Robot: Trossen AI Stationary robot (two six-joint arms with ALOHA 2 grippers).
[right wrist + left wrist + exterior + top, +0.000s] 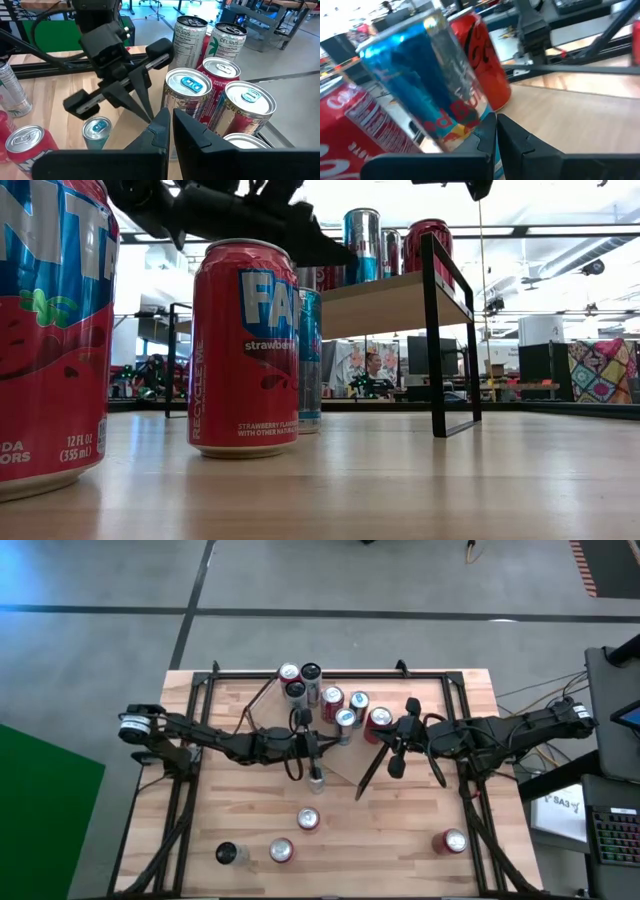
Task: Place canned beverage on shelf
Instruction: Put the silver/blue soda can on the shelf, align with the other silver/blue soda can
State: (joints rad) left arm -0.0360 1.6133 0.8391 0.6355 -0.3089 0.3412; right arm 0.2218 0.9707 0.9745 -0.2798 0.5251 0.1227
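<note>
The table [400,840] is a butcher-block top on a grey floor, with an open workshop behind it.

The shelf [385,300] stands at the far centre of the table. Its plank is raised on black end frames, and seven cans [192,97] are already clustered on top of it.

The left gripper [496,131] is over the shelf's plank. Its fingers are pressed together and hold nothing. The right gripper [170,124] hangs over the shelf's cans, also closed and empty.

A slim blue can [427,80] stands upright just beside the left fingertips. It is already on the shelf. Four loose cans [309,820] stand nearer the table's front edge.

Handling, as judged:
- The blue can is a rigid, thin-walled aluminium cylinder. It is moderately heavy if full, and it is smooth and slippery.
- It is tall and narrow, so it will tip easily if nudged near the top.
- Open the fingers, straddle the mid-body and grip across the diameter with moderate force. Too much force may dent the wall.
- Keep the can upright and clear of the other cans.
</note>
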